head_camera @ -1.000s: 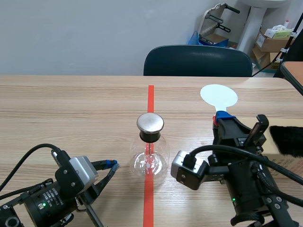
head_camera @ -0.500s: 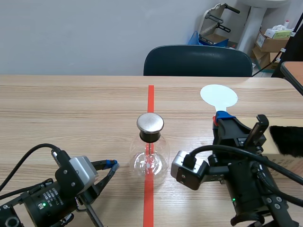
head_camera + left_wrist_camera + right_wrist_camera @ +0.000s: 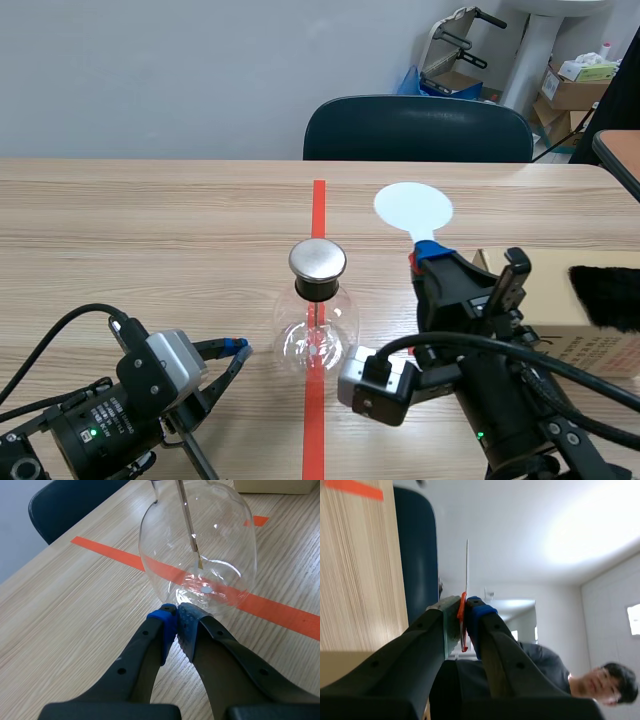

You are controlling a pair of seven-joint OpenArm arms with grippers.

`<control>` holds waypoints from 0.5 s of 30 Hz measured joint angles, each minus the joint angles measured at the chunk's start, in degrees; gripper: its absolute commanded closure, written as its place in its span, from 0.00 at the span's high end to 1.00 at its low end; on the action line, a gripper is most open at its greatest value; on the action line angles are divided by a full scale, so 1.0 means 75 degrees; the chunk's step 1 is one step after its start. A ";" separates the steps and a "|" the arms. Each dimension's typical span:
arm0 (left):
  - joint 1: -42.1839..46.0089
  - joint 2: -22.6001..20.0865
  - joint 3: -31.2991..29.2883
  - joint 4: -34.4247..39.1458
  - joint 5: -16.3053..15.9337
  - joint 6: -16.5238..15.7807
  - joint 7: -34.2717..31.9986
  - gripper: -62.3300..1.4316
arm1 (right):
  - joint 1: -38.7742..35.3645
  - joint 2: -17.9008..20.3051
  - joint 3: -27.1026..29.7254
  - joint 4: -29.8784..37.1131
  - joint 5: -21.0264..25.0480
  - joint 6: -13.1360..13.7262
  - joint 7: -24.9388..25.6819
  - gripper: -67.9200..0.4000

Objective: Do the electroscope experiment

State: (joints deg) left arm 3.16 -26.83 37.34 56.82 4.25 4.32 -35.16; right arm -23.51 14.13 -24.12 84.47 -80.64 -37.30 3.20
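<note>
Electroscope: a clear glass flask with a metal cap stands upright on the desk, over the orange-red tape line; a thin rod hangs inside the glass
Left arm: low at the desk's near left, pointing toward the flask
Left jaws: closed on nothing, with the blue pads meeting just before the flask's base; I cannot tell whether they touch the glass
Right arm: at the near right, just beside the flask
Right jaws: clamped on the red stem of a white round paddle
Paddle: held above the desk, beyond the metal cap and to its right, apart from it; it shows edge-on in the right wrist view
Box: a cardboard box sits on the desk at the right, behind the right arm, with a black furry piece on top
Chair: a dark chair stands across the desk
</note>
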 measured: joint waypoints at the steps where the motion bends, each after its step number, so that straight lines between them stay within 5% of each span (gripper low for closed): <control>1: 0.0000 0.0000 0.0000 0.0000 0.0000 0.0000 0.0000 0.09 | 0.0000 0.0000 0.0000 0.0000 -0.0020 0.0000 0.0239 0.03; 8: 0.0000 0.0000 0.0000 0.0000 0.0000 0.0000 0.0006 0.09 | 0.0000 0.0000 0.0000 0.0000 -0.0055 0.0000 0.1763 0.03; 15: 0.0000 0.0000 0.0000 0.0000 0.0000 -0.0009 0.0029 0.09 | 0.0000 0.0000 0.0000 0.0000 -0.0079 0.0003 0.2486 0.03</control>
State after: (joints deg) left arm 3.16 -26.83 37.34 56.82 4.25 4.25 -34.94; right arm -23.51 14.13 -24.12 84.47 -81.23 -37.28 21.85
